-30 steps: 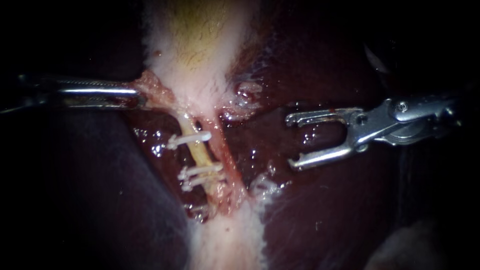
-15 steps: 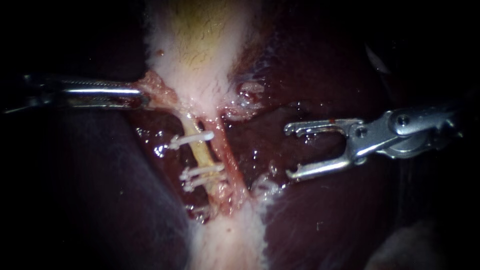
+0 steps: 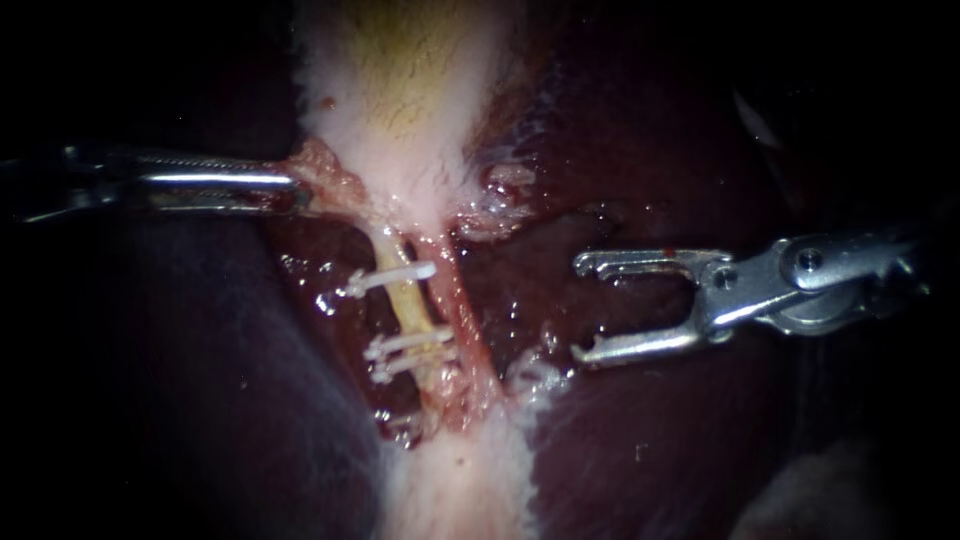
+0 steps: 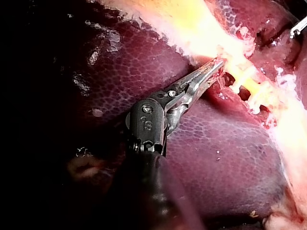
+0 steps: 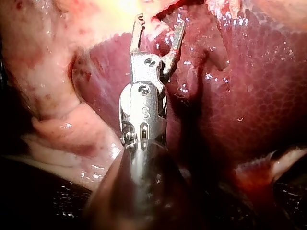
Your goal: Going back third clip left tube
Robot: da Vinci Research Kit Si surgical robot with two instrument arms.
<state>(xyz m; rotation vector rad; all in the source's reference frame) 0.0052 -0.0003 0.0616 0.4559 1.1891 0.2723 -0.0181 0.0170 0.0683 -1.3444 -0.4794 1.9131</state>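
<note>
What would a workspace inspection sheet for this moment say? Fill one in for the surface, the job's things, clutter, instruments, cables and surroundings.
Surface: liver, dark red and wet; the pale gallbladder lies on it.
Job's things: left tube, yellowish, has three white clips across it, one higher and two close together lower down. The right tube, reddish, runs beside it.
Clutter: nothing seen.
Instruments: left instrument, jaws shut on pink tissue at the gallbladder's edge. Right instrument, jaws open and empty, over the liver and apart from both tubes.
Cables: nothing seen.
Surroundings: dark, nothing seen.
</note>
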